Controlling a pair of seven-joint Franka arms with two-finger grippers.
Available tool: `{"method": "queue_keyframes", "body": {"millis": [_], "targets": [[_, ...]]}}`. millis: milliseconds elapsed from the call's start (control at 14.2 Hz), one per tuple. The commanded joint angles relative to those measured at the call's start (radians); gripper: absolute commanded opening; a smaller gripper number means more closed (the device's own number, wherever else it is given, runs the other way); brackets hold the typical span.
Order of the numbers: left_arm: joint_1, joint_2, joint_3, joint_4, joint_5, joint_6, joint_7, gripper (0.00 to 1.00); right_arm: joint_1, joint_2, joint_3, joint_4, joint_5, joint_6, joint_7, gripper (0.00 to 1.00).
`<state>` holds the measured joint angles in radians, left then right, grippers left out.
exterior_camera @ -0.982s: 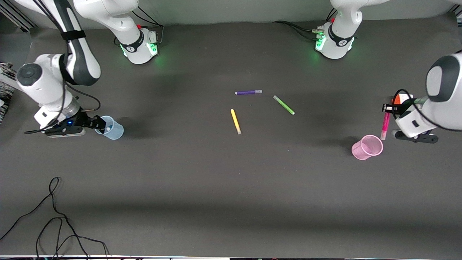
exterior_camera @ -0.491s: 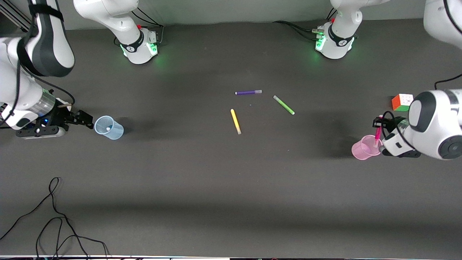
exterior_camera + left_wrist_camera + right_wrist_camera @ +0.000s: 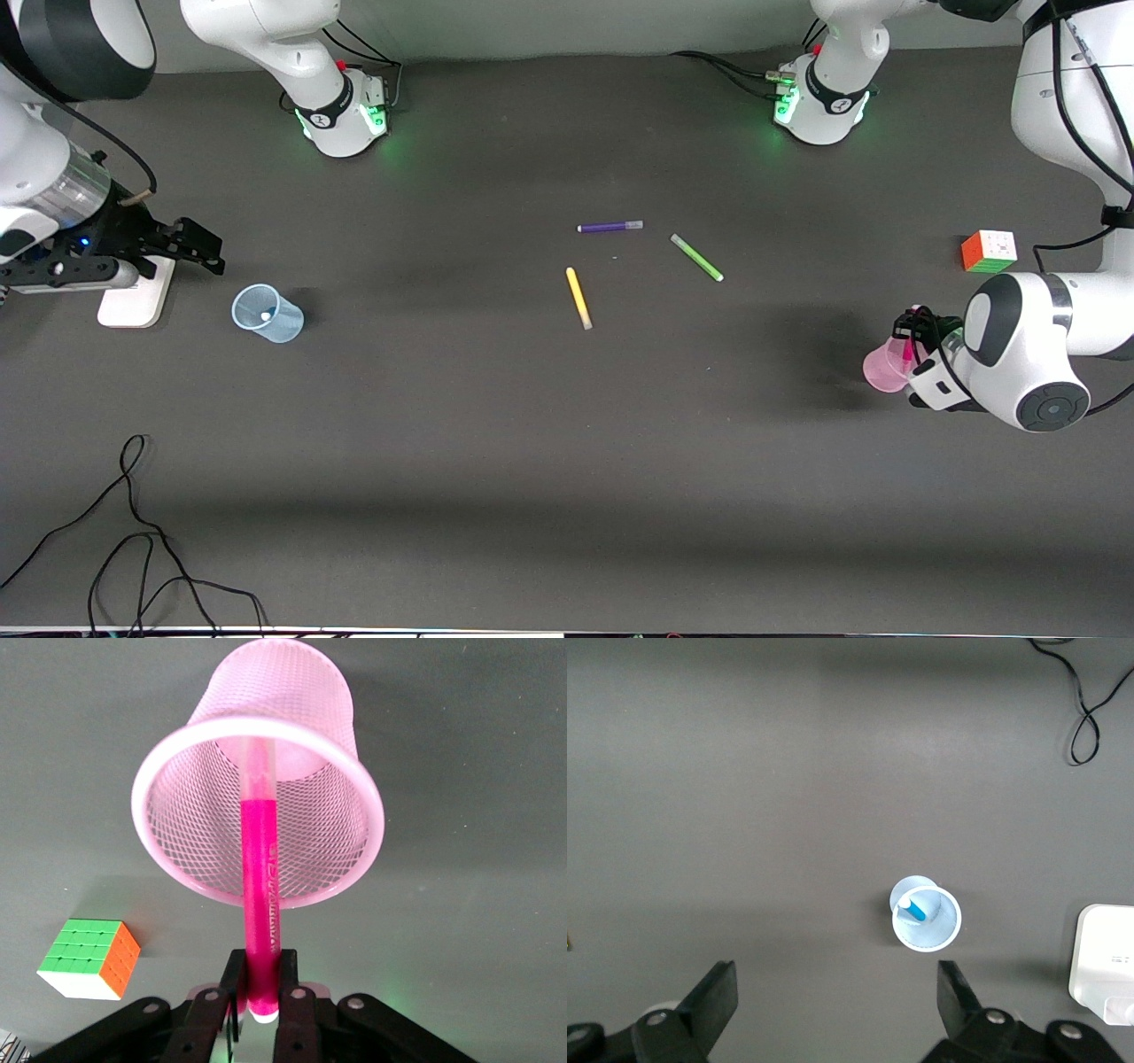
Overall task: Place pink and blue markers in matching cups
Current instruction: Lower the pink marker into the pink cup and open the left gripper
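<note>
While the left gripper (image 3: 263, 1010) sits directly over the pale pink mesh plastic cup (image 3: 301, 718) at the left arm's end of the table, its jaws are clamped on the top end of the magenta-pink felt-tip marker (image 3: 260, 904). Marker upright, lower end with pale cap inside the cup, down near the cup bottom. Front view: cup (image 3: 881, 370) partly covered by the gripper (image 3: 912, 341).

Right gripper (image 3: 837, 997) up over bare table at the right arm's end, jaws wide apart, nothing between them. Pale blue translucent plastic cup (image 3: 266, 314) stands near it; the blue felt-tip marker (image 3: 918, 908) leans inside, pale end up at the rim.

Loose on the mat mid-table: purple pen (image 3: 610, 227), green pen (image 3: 696, 258), yellow pen (image 3: 578, 298), none touching. Multicoloured puzzle cube (image 3: 988, 251) rests farther from the front camera than the pink cup. White flat block (image 3: 133, 297) lies beside the blue cup, under the right gripper. Black cable (image 3: 133, 532) coils near the front edge.
</note>
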<state>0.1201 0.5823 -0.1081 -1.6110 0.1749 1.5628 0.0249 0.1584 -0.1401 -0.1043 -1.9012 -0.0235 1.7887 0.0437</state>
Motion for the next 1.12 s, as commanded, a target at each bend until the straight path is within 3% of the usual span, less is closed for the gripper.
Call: {"method": "queue_keyframes", "body": {"millis": [0,351,491,702,912,1053], "targets": [[-0.011,0.028,0.005,0.069,0.015,-0.041,-0.011,0.99,-0.028,-0.030,0.034,0.007,0.011,-0.020,0.021,1.00],[-0.013,0.015,0.005,0.195,0.009,-0.135,-0.064,1.00,-0.031,0.014,0.003,0.033,0.013,-0.020,0.019,1.00],[-0.017,-0.030,0.001,0.192,0.011,-0.150,-0.080,1.00,-0.031,0.014,0.003,0.031,0.013,-0.020,0.019,1.00],[-0.005,-0.158,-0.015,0.126,-0.009,-0.100,-0.043,1.00,-0.025,0.013,0.005,0.036,0.013,-0.020,0.021,1.00],[0.000,-0.344,-0.015,-0.021,-0.069,0.037,-0.006,1.00,-0.023,0.033,0.014,0.080,0.011,-0.020,0.012,1.00],[-0.002,-0.415,-0.015,-0.058,-0.081,0.063,-0.006,1.00,-0.023,0.048,0.014,0.132,0.022,-0.084,0.018,1.00]]}}
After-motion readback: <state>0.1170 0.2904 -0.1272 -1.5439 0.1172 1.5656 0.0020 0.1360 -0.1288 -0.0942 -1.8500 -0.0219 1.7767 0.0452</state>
